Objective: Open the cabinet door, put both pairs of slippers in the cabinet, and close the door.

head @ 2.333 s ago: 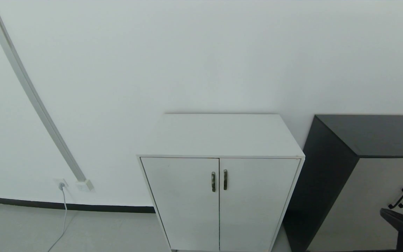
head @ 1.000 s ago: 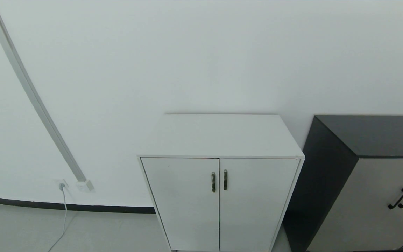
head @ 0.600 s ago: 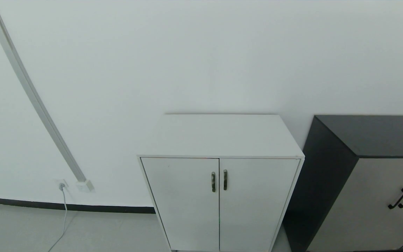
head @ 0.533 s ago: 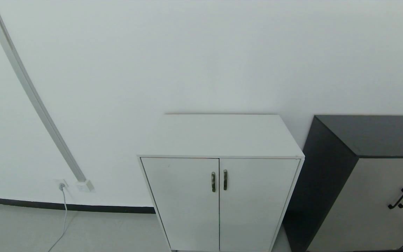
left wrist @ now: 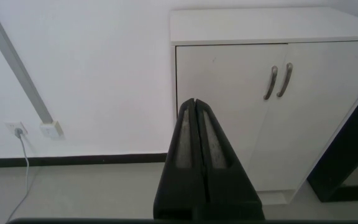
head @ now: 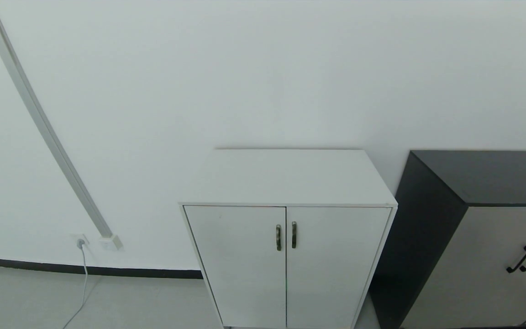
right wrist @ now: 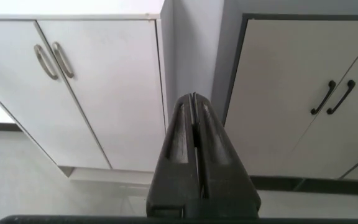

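Observation:
A white two-door cabinet [head: 286, 256] stands against the wall with both doors closed. Two dark handles [head: 286, 236] sit side by side at the middle seam. In the left wrist view my left gripper [left wrist: 195, 102] is shut with nothing in it, some way in front of the cabinet [left wrist: 241, 112] and its handles [left wrist: 277, 82]. In the right wrist view my right gripper [right wrist: 193, 98] is shut and empty, facing the gap between the white cabinet [right wrist: 92, 87] and the dark one.
A black cabinet with grey doors [head: 473, 242] and black handles [head: 525, 258] stands right beside the white one. A wall socket with a grey cable [head: 81, 256] and a slanted cable duct [head: 39, 119] are on the left. Bare grey floor [head: 39, 301] lies to the left.
A black gripper part seen at the lower right edge of the head view 2.3 s ago has dropped out of it. The cabinet has stayed closed.

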`<state>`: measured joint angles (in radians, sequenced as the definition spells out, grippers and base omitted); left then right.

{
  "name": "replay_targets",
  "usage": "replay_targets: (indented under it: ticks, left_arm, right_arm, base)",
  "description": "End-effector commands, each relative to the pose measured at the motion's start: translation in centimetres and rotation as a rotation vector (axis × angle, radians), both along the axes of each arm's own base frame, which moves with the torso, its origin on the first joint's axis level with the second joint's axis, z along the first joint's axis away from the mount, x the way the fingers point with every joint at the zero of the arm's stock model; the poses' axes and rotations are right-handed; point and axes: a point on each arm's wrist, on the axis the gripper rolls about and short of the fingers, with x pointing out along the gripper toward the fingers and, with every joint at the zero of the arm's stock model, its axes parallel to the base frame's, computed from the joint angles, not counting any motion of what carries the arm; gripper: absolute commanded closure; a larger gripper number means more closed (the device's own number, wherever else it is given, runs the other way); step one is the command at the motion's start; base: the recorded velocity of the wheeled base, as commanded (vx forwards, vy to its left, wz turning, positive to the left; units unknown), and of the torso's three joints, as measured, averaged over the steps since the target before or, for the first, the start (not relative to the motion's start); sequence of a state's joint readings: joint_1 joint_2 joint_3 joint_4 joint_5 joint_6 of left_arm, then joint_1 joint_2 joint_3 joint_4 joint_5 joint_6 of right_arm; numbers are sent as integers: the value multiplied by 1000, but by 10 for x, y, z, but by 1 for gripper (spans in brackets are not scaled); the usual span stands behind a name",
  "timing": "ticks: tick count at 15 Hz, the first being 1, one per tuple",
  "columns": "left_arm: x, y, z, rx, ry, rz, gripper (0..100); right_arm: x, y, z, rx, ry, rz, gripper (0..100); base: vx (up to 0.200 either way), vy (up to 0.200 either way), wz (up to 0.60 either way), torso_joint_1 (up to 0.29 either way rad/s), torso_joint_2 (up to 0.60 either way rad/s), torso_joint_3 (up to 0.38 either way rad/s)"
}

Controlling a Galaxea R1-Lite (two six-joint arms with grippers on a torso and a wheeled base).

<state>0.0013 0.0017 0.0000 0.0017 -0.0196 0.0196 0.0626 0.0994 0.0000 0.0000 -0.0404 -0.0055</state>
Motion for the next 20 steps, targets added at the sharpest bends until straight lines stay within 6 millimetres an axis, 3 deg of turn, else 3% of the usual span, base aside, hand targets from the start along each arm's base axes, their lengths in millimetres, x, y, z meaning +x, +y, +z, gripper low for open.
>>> replay_targets:
  ticks: [1, 4, 20]
  left_arm:
    - [0, 0, 0, 0, 0, 0, 100]
    - [0, 0, 0, -1, 0, 0, 100]
    - [0, 0, 0, -4, 0, 3, 100]
  right_arm:
    - [-1, 0, 0, 5, -13, -1, 100]
    - [-8, 1, -1, -10, -101, -63, 100]
    - [-8, 1, -2, 44, -101, -67, 100]
  base:
    - [0, 0, 0, 0, 0, 0]
    - [0, 0, 0, 0, 0, 0]
    - [0, 0, 0, 0, 0, 0]
